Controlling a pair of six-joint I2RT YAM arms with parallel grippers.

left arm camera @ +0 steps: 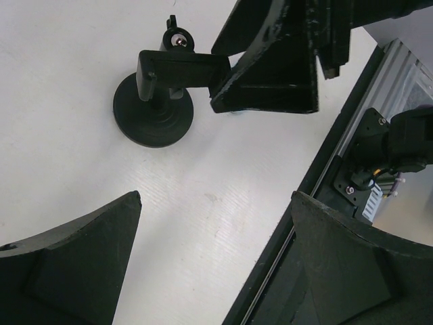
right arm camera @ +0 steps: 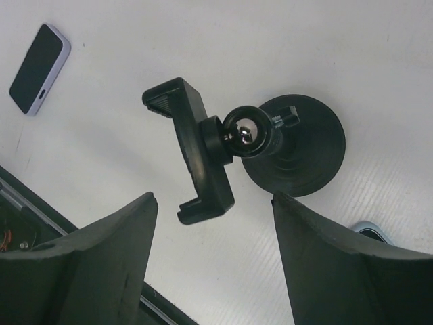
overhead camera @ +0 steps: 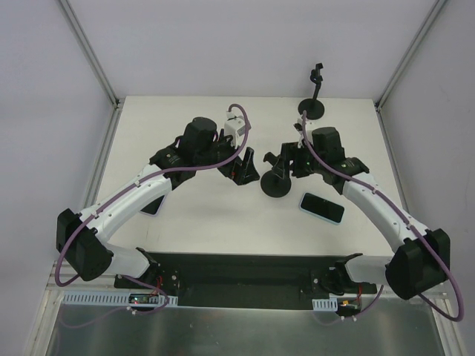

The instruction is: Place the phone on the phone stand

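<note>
The phone stand (overhead camera: 277, 185) is black, with a round base and a clamp on a ball joint, and it stands mid-table between my two grippers. A light blue phone (overhead camera: 322, 208) lies flat, screen up, just right of it. My right gripper (overhead camera: 280, 159) hovers over the stand. In the right wrist view its jaws are open (right arm camera: 213, 203), with the clamp (right arm camera: 196, 152) and base (right arm camera: 301, 145) just beyond the tips and a phone's edge (right arm camera: 371, 229) behind the right finger. My left gripper (overhead camera: 245, 169) is open and empty (left arm camera: 216, 203), left of the stand (left arm camera: 154, 115).
A second black stand (overhead camera: 315, 96) stands at the table's far edge. Another phone (overhead camera: 152, 206) lies half hidden under my left arm, and shows as a lavender-rimmed phone (right arm camera: 39, 68). The black mounting rail (overhead camera: 237, 271) runs along the near edge.
</note>
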